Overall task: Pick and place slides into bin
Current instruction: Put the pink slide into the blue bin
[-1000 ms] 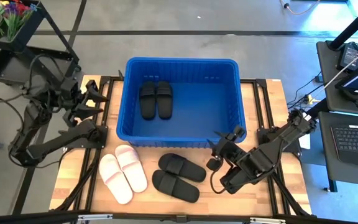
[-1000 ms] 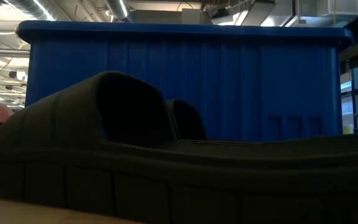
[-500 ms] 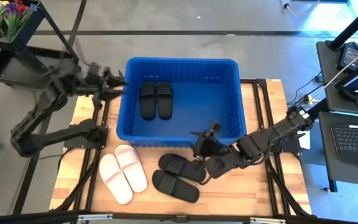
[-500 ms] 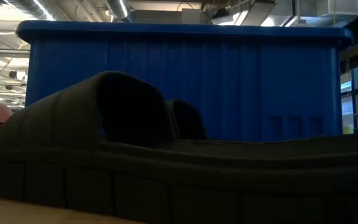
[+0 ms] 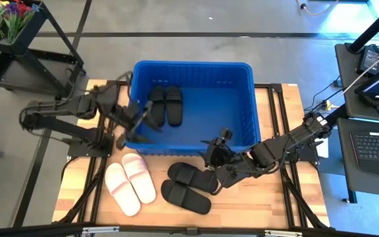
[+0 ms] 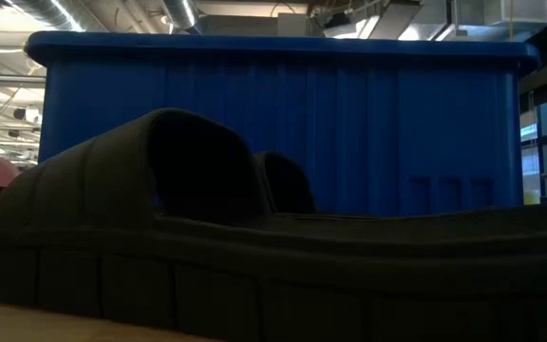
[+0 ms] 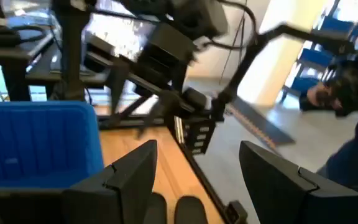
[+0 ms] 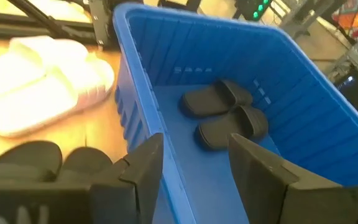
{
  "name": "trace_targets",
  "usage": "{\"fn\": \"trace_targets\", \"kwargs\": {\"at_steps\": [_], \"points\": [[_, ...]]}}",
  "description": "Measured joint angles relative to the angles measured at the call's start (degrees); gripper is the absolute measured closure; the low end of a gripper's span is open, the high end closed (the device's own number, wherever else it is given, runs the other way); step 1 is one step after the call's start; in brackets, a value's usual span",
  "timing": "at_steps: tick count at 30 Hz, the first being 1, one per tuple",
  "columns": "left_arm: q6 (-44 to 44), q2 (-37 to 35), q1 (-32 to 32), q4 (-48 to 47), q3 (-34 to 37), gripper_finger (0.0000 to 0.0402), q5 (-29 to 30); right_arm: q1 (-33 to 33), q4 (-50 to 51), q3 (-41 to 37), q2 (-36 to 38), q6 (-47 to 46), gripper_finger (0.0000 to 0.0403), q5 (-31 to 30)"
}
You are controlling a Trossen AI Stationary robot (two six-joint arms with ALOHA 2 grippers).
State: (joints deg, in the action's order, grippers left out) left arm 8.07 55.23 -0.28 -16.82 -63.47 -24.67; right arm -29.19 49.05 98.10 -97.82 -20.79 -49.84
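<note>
Two of the six slides are done: one black pair (image 5: 165, 105) lies side by side on the floor of the bin (image 5: 191, 68), toward its upper left in the high view. Four are left on the table (image 5: 295, 102) below the bin: the pale pair (image 5: 130, 182) at lower left of centre, and the other black pair (image 5: 190, 186) just right of it, both untouched as far as I can judge.

So roughly a third of the job is finished.

The right gripper (image 5: 214, 153) hangs at the bin's lower wall, just above the loose black pair; its jaws stand apart and hold nothing, as the right wrist view shows. It looks best placed to take a black slide next.

The left gripper (image 5: 143, 120) reaches over the bin's left rim, beside the stowed pair; its jaws are also spread and empty in the left wrist view.
</note>
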Motion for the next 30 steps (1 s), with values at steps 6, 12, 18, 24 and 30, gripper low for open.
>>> {"fn": "trace_targets", "kwargs": {"at_steps": [6, 12, 18, 24, 30], "points": [[-0.9, 1.8, -16.9, -14.1, -2.4, 0.0178, 26.3, 0.0, 6.5, 0.0, 0.0, -5.7, 0.0221, 0.0], [16.6, 3.1, -31.3, -30.7, -3.3, 0.0178, 40.3, 0.0, 9.1, 0.0, 0.0, -5.9, 0.0221, 0.0], [38.9, 7.7, -41.0, -43.1, -3.3, 0.0178, 39.2, 0.2, 9.4, 0.0, 0.0, -3.9, 0.0221, 0.0], [55.1, 17.0, -46.3, -54.9, -3.3, 0.0178, 24.7, 1.2, 9.4, 0.0, 0.0, -2.7, 0.0221, -0.1], [65.7, 28.5, -48.2, -63.2, -3.3, 0.0178, 16.6, 2.6, 9.4, 0.0, 0.0, -2.5, 0.0221, -0.1]]}}
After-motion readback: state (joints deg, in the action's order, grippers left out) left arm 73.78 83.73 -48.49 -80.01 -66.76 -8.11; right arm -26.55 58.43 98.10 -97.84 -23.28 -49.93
